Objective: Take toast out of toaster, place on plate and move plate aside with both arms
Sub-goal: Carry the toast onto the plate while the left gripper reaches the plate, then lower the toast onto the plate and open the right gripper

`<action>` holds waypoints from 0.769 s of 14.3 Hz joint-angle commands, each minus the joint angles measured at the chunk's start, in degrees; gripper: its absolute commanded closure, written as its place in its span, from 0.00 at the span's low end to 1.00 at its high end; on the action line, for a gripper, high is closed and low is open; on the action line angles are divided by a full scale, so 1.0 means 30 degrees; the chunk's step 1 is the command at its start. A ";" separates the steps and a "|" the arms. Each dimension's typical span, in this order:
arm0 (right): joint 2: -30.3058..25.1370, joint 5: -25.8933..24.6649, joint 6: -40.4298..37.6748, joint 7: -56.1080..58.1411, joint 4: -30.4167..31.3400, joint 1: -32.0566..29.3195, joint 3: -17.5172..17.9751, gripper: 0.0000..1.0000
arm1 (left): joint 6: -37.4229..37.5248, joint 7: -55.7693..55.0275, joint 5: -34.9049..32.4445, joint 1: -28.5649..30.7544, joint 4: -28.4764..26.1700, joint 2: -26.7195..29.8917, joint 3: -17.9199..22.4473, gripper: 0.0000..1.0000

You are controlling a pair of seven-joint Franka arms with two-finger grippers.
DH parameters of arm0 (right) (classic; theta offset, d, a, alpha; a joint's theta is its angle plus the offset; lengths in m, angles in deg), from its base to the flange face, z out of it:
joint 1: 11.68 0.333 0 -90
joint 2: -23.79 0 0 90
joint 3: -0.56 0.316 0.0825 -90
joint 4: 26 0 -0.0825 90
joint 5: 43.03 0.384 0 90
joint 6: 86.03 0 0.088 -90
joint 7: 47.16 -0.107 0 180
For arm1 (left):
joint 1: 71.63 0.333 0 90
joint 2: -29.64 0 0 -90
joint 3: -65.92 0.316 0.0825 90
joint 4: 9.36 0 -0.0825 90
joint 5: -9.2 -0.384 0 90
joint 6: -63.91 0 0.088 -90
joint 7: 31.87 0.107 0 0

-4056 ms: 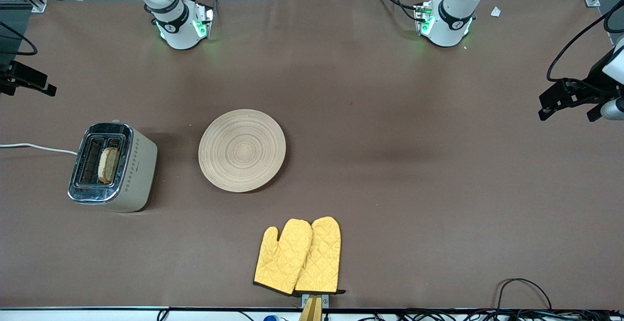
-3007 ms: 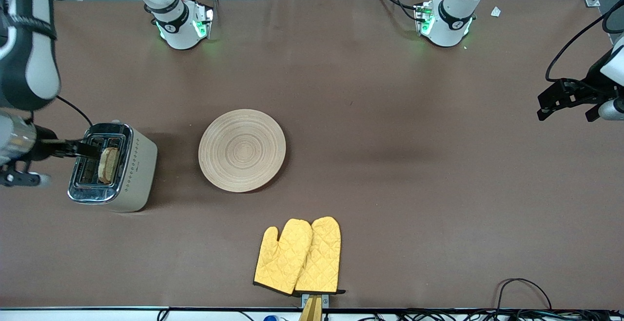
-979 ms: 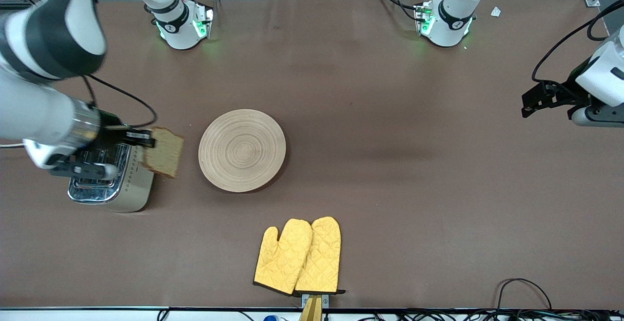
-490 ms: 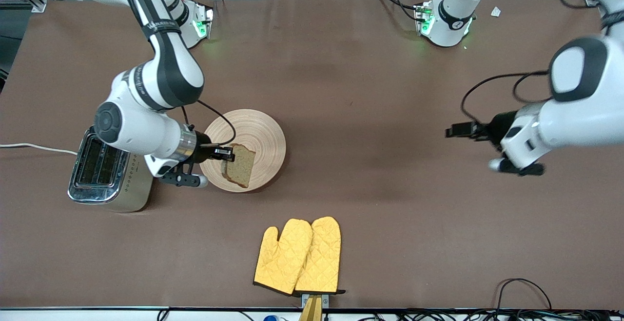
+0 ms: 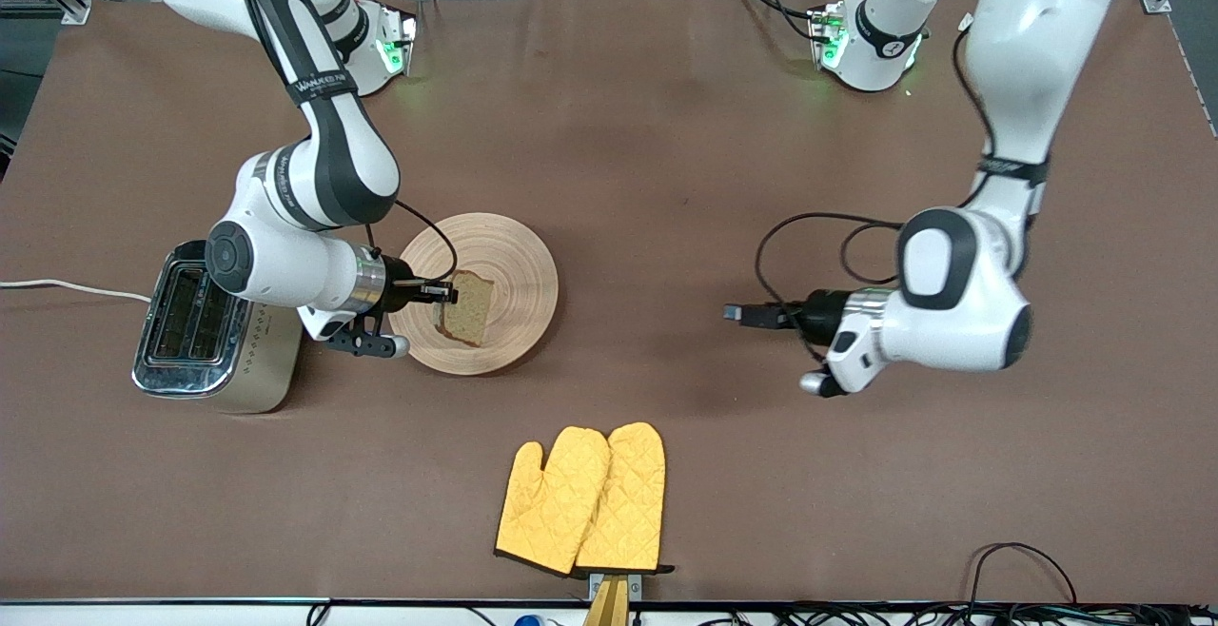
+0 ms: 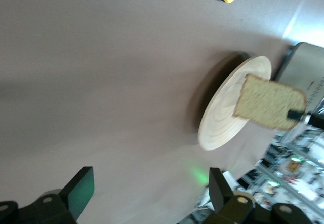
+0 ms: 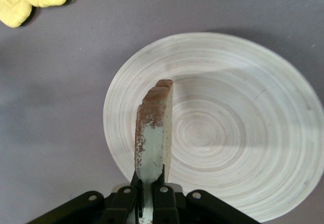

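Matt brown cloth-like cover on the bench (image 5: 666,179). Pale wood with fine ring grooves for the plate (image 5: 514,264). Rough, speckled, porous crumb on the toast (image 5: 468,307). Mirror-shiny chrome top (image 5: 186,326) over satin cream sides on the toaster. Quilted yellow fabric mitts (image 5: 582,500). Glossy white plastic arm shells.

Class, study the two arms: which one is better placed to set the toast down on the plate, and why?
The right arm. Its end effector is shut on the toast, held on edge over the plate. The left end effector hangs open over bare table toward the right arm's end, apart from the plate.
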State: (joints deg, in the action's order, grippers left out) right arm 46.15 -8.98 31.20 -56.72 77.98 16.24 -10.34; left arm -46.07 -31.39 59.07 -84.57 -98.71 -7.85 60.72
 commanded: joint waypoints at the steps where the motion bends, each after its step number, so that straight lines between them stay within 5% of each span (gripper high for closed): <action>1: -0.0540 0.1565 0.0038 0.0226 0.0614 0.0564 0.0204 1.00 | -0.1506 0.0951 0.1360 -0.1742 0.1567 -0.1883 0.0034 0.00; 4: -0.0483 0.1628 0.0822 0.3280 0.1926 0.0336 0.0147 1.00 | -0.3936 0.1071 0.2446 -0.3707 0.1805 -0.3000 0.0034 0.01; 7: 0.0249 0.1833 0.1766 0.7866 0.3572 -0.2359 0.0205 1.00 | -0.5433 0.1100 0.3526 -0.4879 0.2799 -0.4404 0.0034 0.00; 8: 0.0222 0.1833 0.1562 0.7785 0.3747 -0.2450 0.0147 0.92 | -0.6221 0.1100 0.3908 -0.5376 0.3208 -0.4931 0.0034 0.00; 10: 0.0221 0.1833 0.1267 0.7404 0.3836 -0.2567 0.0059 0.00 | -0.7395 0.1100 0.4931 -0.6168 0.3678 -0.5637 -0.0024 0.00; 11: 0.0163 0.1804 0.1209 0.7433 0.3895 -0.2858 0.0030 0.00 | -0.7662 0.1100 0.5605 -0.6607 0.4116 -0.5988 -0.0024 0.00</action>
State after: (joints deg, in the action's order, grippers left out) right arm 48.10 -4.92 34.76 -34.29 88.43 7.69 -10.61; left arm -66.89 -28.50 72.26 -101.89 -90.43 -22.72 60.38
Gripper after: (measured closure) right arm 0.753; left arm 0.000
